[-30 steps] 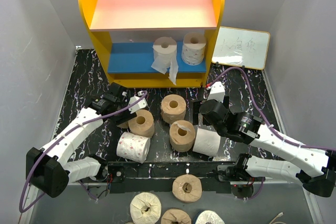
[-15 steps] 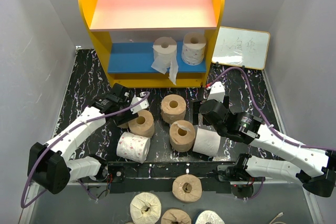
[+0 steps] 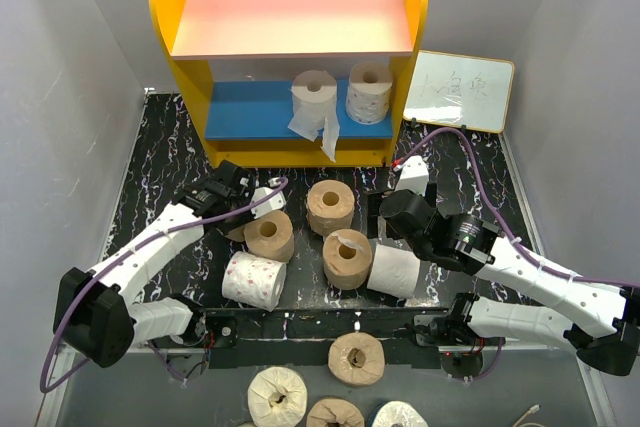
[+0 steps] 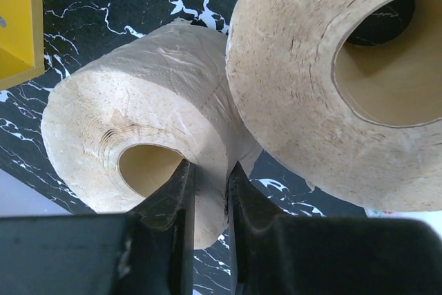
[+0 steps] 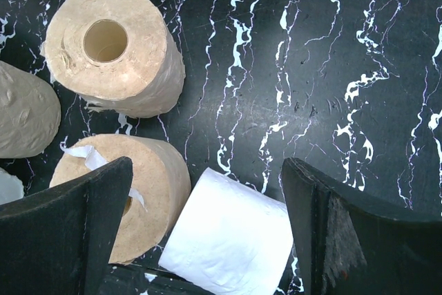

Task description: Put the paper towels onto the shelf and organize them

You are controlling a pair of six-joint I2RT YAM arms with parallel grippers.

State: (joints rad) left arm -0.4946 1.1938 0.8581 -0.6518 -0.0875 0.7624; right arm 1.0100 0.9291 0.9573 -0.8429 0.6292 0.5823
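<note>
The shelf (image 3: 172,22) stands at the back. A white paper towel roll trailing a sheet (image 3: 314,95) and a patterned white roll (image 3: 369,90) stand on its blue lower board. On the table are tan rolls (image 3: 269,235) (image 3: 331,205) (image 3: 347,257), a plain white roll (image 3: 394,269) and a dotted white roll (image 3: 253,280). My left gripper (image 3: 243,222) (image 4: 207,170) is shut on the wall of a tan roll (image 4: 138,122), one finger inside its hollow; a second tan roll (image 4: 311,81) touches it. My right gripper (image 3: 385,222) (image 5: 207,170) is wide open above the white roll (image 5: 235,240).
A small white writing board (image 3: 460,89) leans right of the shelf. Another tan roll (image 3: 355,357) sits on the arm-base rail, with more rolls (image 3: 277,397) (image 3: 400,415) below the front edge. Grey walls close in both sides.
My left gripper has moved slightly down and closed on the tan roll. The right arm and the other rolls have not moved.
</note>
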